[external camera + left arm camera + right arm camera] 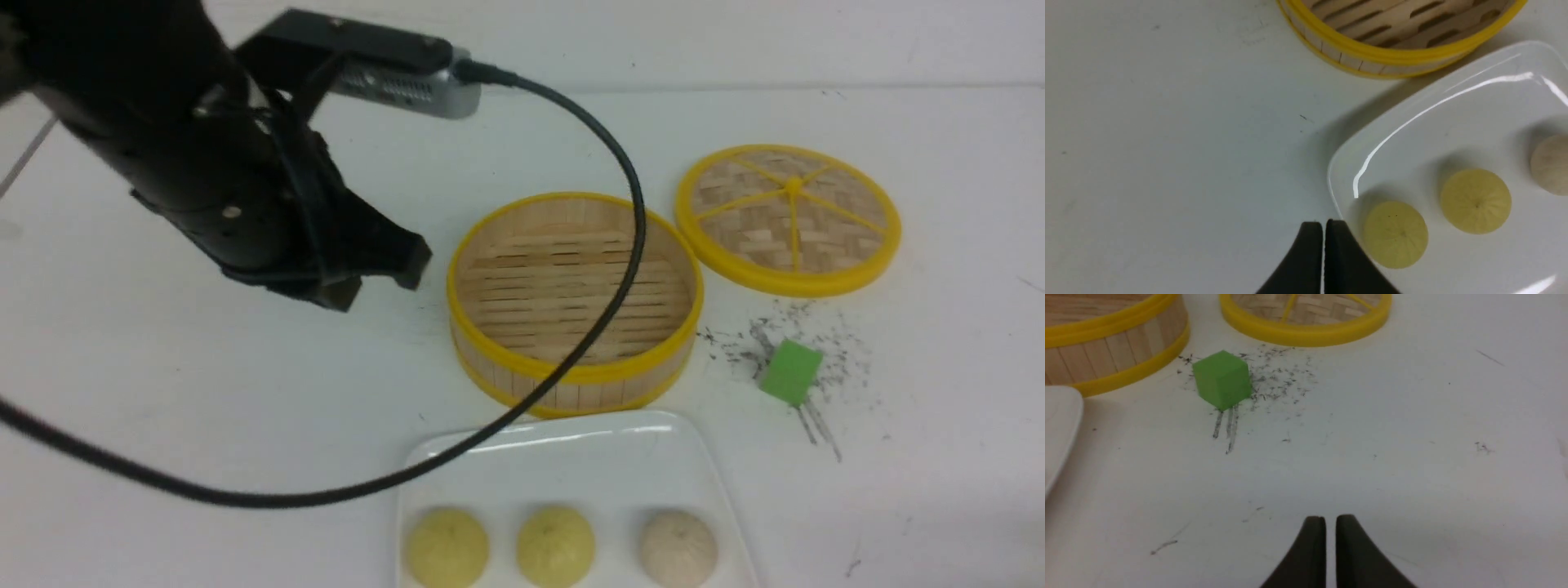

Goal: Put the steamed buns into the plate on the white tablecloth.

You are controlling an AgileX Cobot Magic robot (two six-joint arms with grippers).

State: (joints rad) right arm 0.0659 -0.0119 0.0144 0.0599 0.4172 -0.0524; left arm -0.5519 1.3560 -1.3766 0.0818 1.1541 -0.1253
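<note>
Three steamed buns lie in a row in the white plate [571, 457] at the front: a pale yellow one [447, 547], a second pale yellow one [555, 545] and a whitish-beige one [678, 548]. The left wrist view shows them too: yellow [1395, 234], yellow [1475, 201], beige [1551, 164], in the plate [1453, 122]. My left gripper [384, 273] hangs above the white tablecloth [204, 392], left of the steamer, shut and empty [1324, 223]. My right gripper [1330, 519] is shut and empty over bare cloth; it does not show in the front view.
An empty yellow-rimmed bamboo steamer basket [574, 298] stands behind the plate. Its round woven lid [789, 218] lies to its right. A green cube [790, 372] sits on dark scuff marks right of the basket. A black cable [604, 310] loops over the basket and plate.
</note>
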